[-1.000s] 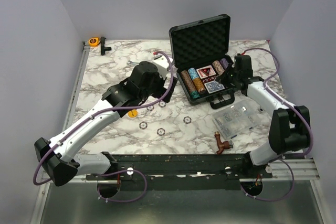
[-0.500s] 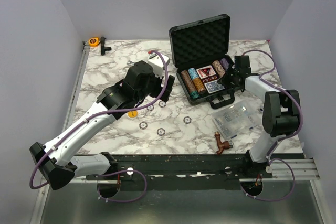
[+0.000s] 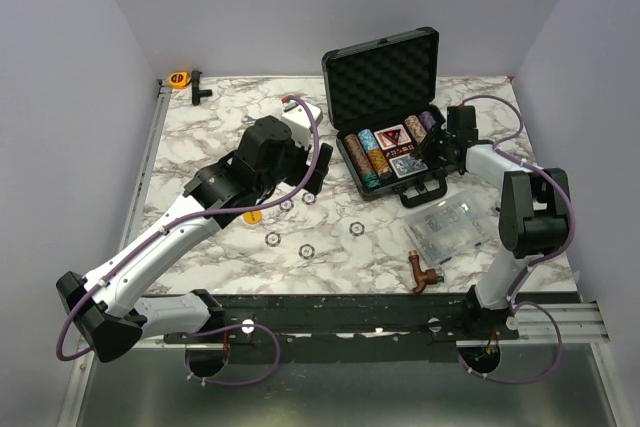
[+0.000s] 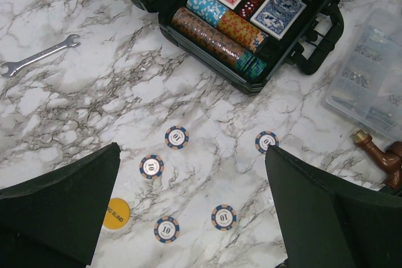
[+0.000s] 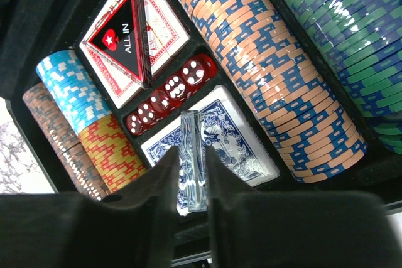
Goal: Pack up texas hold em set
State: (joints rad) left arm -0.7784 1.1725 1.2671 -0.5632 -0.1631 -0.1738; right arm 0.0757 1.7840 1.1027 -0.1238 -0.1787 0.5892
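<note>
Opening around a clear piece [image 5: 191,136], my right claw [image 5: 191,169] hangs over the blue deck [image 5: 237,141]; only its wrist camera shows that. My left claw [image 4: 191,154] gapes above loose chips [image 4: 176,137].

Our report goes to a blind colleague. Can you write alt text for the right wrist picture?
The right gripper is opening around a thin clear piece on edge over the blue card deck in the black case. Beside it lie red dice, a black ALL IN triangle on a red deck, and rows of striped chips.
</note>
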